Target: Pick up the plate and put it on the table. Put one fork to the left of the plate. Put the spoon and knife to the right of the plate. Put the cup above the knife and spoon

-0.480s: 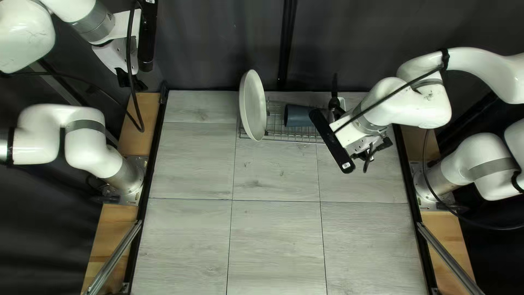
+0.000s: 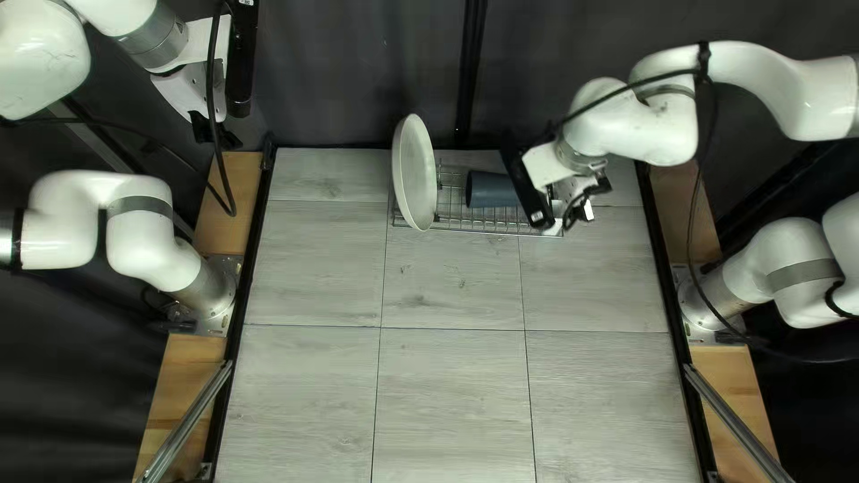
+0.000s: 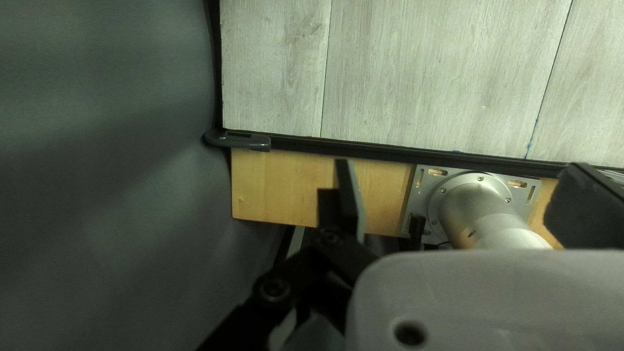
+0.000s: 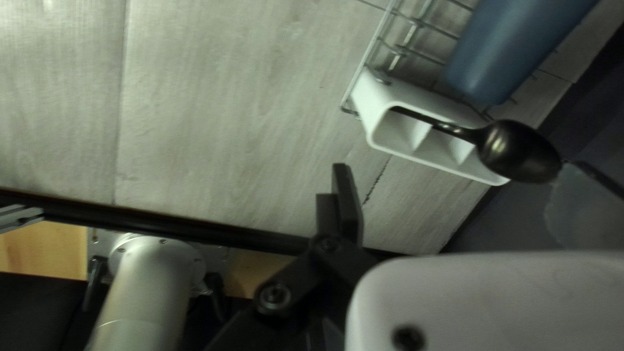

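The white plate (image 2: 414, 173) stands on edge at the rack's left side. A dark blue cup (image 2: 491, 190) lies in the rack, and shows in the right wrist view as a blue cup (image 4: 510, 49). My right gripper (image 2: 586, 201) is over the rack's right end. A dark spoon (image 4: 520, 153) stands bowl-up in a white holder (image 4: 416, 133); just ahead of it is my right gripper (image 4: 461, 185), open, touching nothing visible. Fork and knife cannot be made out. My left gripper (image 2: 215, 136) hangs at the upper left, and its wrist view shows the left gripper (image 3: 461, 185) open and empty.
The wire rack (image 2: 479, 222) stands by the table's far edge, near the dark curtain (image 2: 358, 72). Tiled table surface (image 2: 447, 376) spreads in front of it. Black rails (image 2: 246, 295) line the table's sides. A cable (image 2: 698, 206) hangs beside my right arm.
My right gripper has moved toward the far edge, over the rack's right end, covering the dark utensils seen before. The left arm, plate and cup stay where they were.
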`<state>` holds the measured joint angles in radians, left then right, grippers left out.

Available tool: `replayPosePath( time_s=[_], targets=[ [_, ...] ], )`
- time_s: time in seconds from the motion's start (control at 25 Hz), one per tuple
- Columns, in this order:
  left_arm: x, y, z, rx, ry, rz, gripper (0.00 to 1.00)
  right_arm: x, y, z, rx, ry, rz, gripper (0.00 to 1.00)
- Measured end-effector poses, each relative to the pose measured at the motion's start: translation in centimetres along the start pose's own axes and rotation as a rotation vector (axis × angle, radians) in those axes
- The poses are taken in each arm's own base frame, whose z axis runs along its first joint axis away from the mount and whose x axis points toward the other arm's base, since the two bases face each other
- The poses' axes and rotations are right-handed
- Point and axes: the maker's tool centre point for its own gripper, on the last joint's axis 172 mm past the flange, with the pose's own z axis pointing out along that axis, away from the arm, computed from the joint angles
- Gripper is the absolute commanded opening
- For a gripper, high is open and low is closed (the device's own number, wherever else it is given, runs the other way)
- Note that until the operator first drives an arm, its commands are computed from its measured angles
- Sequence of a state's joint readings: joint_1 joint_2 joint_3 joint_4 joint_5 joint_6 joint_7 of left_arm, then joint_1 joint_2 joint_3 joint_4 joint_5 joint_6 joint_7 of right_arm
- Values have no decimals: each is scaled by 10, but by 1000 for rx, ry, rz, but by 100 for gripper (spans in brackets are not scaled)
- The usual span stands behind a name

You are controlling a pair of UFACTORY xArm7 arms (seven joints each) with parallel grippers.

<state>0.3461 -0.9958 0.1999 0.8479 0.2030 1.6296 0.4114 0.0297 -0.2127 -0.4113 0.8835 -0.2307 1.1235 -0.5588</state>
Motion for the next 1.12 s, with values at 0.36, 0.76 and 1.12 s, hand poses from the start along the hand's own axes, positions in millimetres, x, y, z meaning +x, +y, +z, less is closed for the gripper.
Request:
replayPosePath(
  time_s=[0.36, 0.76, 1.12],
  targets=[
    [0, 0, 0, 0, 0, 0, 100, -9, 28, 28, 61, 13, 47, 100],
    [0, 0, 0, 0, 0, 0, 100, -15, 37, 46, 94, 8, 98, 0],
    [0, 0, 0, 0, 0, 0, 100, -10, 30, 38, 92, -11, 125, 0]
  ],
)
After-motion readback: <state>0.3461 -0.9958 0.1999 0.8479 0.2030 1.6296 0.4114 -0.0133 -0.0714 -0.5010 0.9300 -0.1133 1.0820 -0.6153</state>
